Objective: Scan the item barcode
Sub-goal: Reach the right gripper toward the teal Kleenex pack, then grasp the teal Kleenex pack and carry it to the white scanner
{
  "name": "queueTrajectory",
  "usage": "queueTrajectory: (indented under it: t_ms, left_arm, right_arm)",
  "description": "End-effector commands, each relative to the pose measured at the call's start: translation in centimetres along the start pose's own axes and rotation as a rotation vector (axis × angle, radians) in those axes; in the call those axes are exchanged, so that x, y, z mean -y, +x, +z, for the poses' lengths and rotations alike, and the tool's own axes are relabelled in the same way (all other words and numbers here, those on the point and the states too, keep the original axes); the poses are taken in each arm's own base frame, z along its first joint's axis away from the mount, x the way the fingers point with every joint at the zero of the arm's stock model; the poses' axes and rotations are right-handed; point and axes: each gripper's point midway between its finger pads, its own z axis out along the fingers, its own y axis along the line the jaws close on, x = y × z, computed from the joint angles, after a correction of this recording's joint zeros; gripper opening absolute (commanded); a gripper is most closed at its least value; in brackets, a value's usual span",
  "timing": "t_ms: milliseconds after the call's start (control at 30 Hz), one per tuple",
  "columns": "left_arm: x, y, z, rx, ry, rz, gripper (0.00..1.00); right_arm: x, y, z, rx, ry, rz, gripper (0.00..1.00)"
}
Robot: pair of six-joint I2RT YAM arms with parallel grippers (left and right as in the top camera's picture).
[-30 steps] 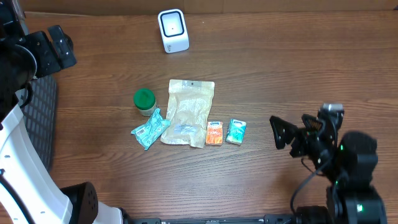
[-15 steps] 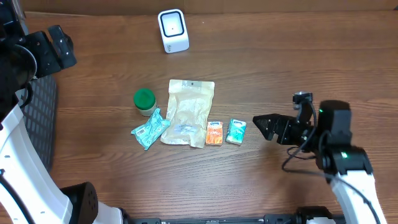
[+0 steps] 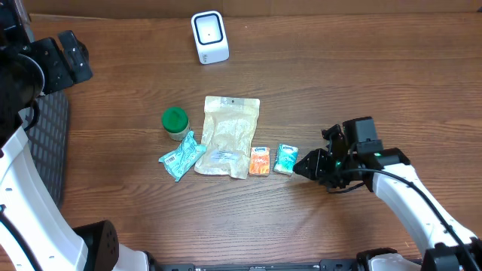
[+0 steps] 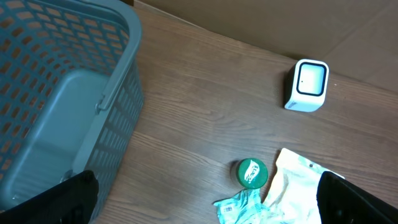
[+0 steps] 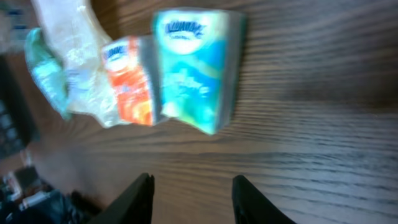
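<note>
Several items lie mid-table: a green-lidded jar (image 3: pixel 175 122), a crumpled teal packet (image 3: pixel 181 155), a beige pouch (image 3: pixel 229 135), an orange tissue pack (image 3: pixel 260 160) and a teal tissue pack (image 3: pixel 286 159). The white scanner (image 3: pixel 209 36) stands at the far edge. My right gripper (image 3: pixel 305 165) sits low just right of the teal tissue pack (image 5: pixel 193 74), apart from it, its jaws partly narrowed and open with nothing between them (image 5: pixel 193 186). My left gripper (image 4: pixel 205 211) is wide open and empty, high at the far left (image 3: pixel 64 56), looking down on the jar (image 4: pixel 252 173) and scanner (image 4: pixel 308 84).
A grey-blue plastic basket (image 4: pixel 62 93) stands at the table's left edge, below the left arm. A cardboard wall runs behind the scanner. Bare wood lies between the items and the scanner, and to the right of my right arm.
My right arm has swung left and down from the table's right side to the teal tissue pack, and its jaws have narrowed. The left arm and the items have not moved.
</note>
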Motion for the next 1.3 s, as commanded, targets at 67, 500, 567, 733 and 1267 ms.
queueTrajectory:
  t_ms: [67,500,567,733,1267]
  left_arm:
    - [-0.4,-0.2,0.0,0.006,-0.019,0.019,0.99]
    - [-0.4,-0.2,0.0,0.006,-0.019,0.019,0.99]
    - [-0.4,-0.2,0.0,0.006,-0.019,0.019,0.99]
    - [-0.5,-0.2,0.0,0.006,-0.020,0.019,0.99]
    - [-0.4,-0.2,0.0,0.006,-0.019,0.019,1.00]
  right_arm:
    - [0.8,-1.3,1.1,0.059,0.074,0.085,0.38]
    - [0.0,-1.8,2.8,0.060,0.058,0.054,0.38]
    - [0.0,-1.7,3.5,0.032,0.047,0.061,0.38]
    - [0.2,-1.6,4.7,-0.020,0.044,0.084,0.38]
    - [-0.1,-2.5,5.3,-0.090,0.066,0.066,0.04]
